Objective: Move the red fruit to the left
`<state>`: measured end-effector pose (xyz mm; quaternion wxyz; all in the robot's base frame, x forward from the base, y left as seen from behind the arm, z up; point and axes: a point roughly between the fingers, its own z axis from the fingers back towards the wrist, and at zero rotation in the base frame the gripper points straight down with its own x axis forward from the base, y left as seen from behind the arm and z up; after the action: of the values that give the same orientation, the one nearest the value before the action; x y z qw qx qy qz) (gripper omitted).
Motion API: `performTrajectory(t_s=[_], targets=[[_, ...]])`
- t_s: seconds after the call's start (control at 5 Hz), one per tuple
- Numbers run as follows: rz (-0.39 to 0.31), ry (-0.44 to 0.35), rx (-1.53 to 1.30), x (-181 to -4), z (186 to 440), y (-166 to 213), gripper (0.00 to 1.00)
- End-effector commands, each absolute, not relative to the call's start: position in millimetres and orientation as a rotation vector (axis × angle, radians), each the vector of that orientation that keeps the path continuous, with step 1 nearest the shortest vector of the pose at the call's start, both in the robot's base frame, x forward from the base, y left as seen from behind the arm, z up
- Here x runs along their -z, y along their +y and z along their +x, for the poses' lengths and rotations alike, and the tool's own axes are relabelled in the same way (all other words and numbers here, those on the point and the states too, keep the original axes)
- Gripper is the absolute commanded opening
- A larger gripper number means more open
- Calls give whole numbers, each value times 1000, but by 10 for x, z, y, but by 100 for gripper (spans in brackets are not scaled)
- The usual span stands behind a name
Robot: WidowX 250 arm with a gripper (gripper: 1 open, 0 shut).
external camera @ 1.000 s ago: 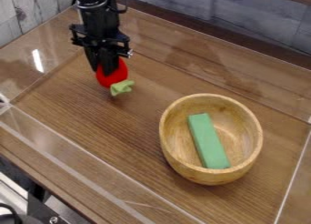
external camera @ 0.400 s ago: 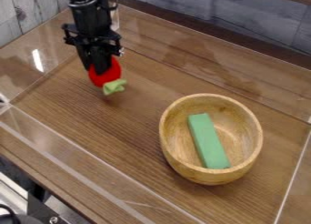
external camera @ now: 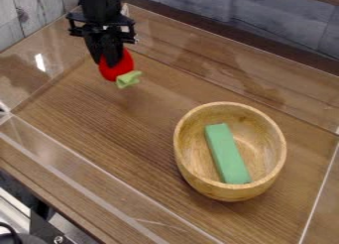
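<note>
The red fruit [external camera: 115,67] is a small bright red toy with a light green stem at its lower right. It hangs a little above the wooden tabletop at the upper left of the camera view. My black gripper [external camera: 109,56] points down onto it from above and is shut on its upper part. The visible fingertip partly covers the front of the fruit.
A wooden bowl [external camera: 192,162] sits at the lower right with a green rectangular block [external camera: 227,154] lying inside it. Clear plastic walls [external camera: 54,167] border the table's front and left edges. A grey plank wall runs along the back.
The gripper has lifted the red fruit off the table and carried it slightly left and up in the picture. The bowl and green block have not moved.
</note>
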<state>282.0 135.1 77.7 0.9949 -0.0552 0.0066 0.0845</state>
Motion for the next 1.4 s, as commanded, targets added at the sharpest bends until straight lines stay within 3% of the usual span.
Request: performTrajectory(t_s=[0.0,0.2,0.6,0.8,1.2], targets=[[-69,-67,-172,-982,2846,1614,0],[-64,-68,-169,-924,2786,1801,0],[-60,-58,-204,-614,2715,1791,0],[-66,-55,-244,-608,2758,1771,100],[-84,-73,-341,-688,2790,1744,100]])
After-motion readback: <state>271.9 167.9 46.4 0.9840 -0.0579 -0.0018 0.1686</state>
